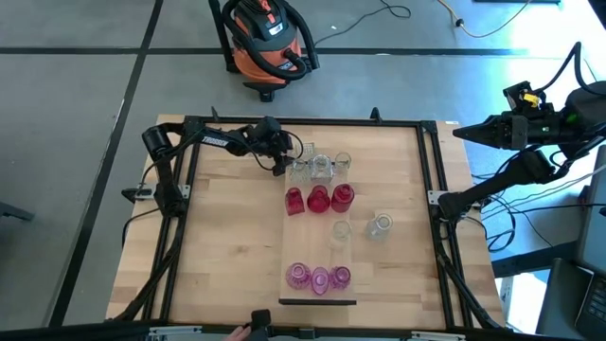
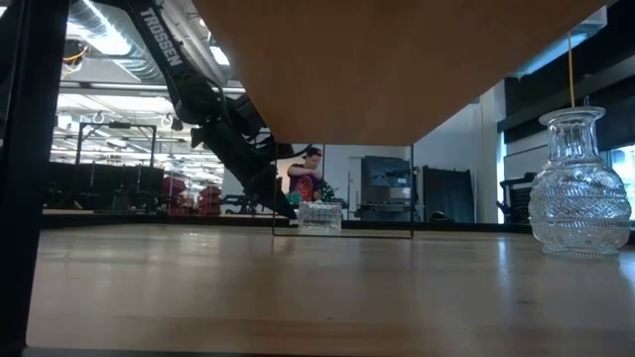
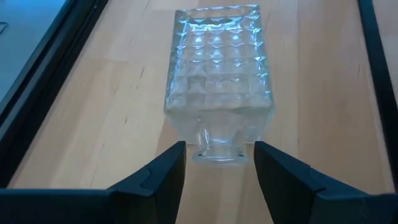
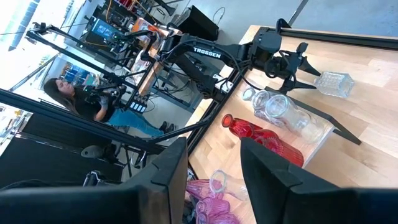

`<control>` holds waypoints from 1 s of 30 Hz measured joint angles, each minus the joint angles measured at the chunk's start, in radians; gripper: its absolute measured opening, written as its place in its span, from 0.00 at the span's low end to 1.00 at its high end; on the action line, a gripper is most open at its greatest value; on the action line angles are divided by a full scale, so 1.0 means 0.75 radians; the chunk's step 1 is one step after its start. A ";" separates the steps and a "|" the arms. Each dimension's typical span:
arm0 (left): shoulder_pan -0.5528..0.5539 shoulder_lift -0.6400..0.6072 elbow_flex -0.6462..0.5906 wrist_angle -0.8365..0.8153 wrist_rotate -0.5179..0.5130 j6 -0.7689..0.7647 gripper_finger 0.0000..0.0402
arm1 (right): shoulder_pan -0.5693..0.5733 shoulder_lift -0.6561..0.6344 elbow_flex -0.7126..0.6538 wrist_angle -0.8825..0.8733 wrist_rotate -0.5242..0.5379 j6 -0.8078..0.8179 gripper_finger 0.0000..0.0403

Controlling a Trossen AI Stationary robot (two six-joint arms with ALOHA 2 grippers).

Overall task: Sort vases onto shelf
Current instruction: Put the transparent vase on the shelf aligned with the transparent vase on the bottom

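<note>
We see the left gripper point(image 3: 217, 171), fingers spread, straddling a square clear vase's point(image 3: 217, 87) neck at the shelf's point(image 1: 320, 270) far end; contact is unclear. The right gripper point(image 4: 214, 165), parted and empty, waits off-table.

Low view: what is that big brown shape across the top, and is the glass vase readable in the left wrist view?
Low view: the shelf's shaded underside fills the top, hiding the red and pink vases. Left wrist view: the square clear vase is sharp, lightly glinting, between the open left tool fingers.

shelf point(image 2: 347, 69): cut off at top | person point(image 2: 303, 177): partly hidden behind arm
</note>
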 joint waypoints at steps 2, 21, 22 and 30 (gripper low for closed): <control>0.000 0.000 0.000 0.002 0.001 0.000 0.46 | 0.000 0.000 0.000 0.000 -0.001 0.000 0.33; 0.000 0.000 0.000 0.028 0.003 -0.001 0.29 | 0.000 0.000 0.000 0.000 0.000 0.000 0.33; 0.000 0.000 0.000 0.027 0.003 -0.001 0.29 | 0.000 0.000 0.000 0.000 0.000 0.000 0.33; 0.008 -0.004 0.000 -0.033 -0.119 -0.003 0.22 | 0.000 0.000 0.000 0.000 0.000 0.000 0.33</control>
